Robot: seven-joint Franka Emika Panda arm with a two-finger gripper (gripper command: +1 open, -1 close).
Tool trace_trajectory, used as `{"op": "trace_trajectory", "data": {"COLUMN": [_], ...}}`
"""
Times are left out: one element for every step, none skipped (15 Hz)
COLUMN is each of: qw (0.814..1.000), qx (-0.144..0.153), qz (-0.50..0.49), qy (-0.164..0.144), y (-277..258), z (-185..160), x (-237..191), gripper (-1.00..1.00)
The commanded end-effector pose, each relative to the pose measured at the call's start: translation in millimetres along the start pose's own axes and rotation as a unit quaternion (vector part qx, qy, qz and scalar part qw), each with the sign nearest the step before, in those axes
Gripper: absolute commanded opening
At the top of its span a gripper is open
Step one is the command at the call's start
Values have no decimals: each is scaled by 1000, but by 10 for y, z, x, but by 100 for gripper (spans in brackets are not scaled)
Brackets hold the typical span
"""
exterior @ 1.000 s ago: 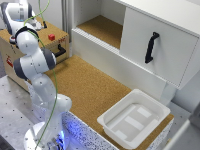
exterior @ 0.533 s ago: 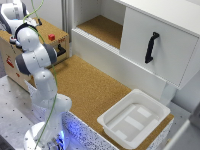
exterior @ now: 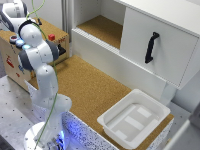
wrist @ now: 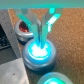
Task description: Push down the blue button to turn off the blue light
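Observation:
In the wrist view my gripper (wrist: 39, 40) points straight down with its fingers (wrist: 33, 27) drawn close together and nothing between them. The fingertips sit at the top of the blue button (wrist: 39, 52), which glows bright cyan-blue in its grey round base. I cannot tell whether they touch it. A red-capped button (wrist: 22, 31) lies just beyond it, and a greenish lit button (wrist: 50, 79) on its other side. In the exterior view the arm's white hand (exterior: 12, 11) is over the wooden box (exterior: 12, 62) at that view's left. The fingertips are hidden there.
A small red cube (exterior: 51, 37) sits on the wooden box. A white cabinet (exterior: 155, 45) with a black handle (exterior: 151, 47) and an open shelf stands behind the cork mat (exterior: 95, 90). A white tray (exterior: 134, 119) lies at the exterior view's lower right.
The arm's elbow has shifted slightly toward the exterior view's right while the hand has stayed over the wooden box.

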State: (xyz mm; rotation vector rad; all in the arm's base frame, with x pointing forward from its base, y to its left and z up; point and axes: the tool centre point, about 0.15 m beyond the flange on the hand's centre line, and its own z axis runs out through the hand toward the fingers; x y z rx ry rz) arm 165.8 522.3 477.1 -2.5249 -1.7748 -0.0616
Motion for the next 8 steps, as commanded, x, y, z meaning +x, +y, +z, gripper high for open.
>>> {"op": "trace_trajectory", "data": {"qw": [996, 996, 996, 996, 997, 998, 998, 998], "qx": [-12, -6, -6, -8, -13, -23, -36, -42], "qz": [24, 24, 23, 24, 25, 25, 28, 34], "qy": [-81, -86, -87, -82, -74, -55, -35, -20], "y": [68, 46, 33, 20, 10, -10, -24, -12], "z": [175, 248, 254, 214, 111, -131, -402, -640], "x": [200, 190, 180, 181, 183, 191, 183, 162], "gripper": [-100, -100, -100, -100, -100, -100, -100, -100]}}
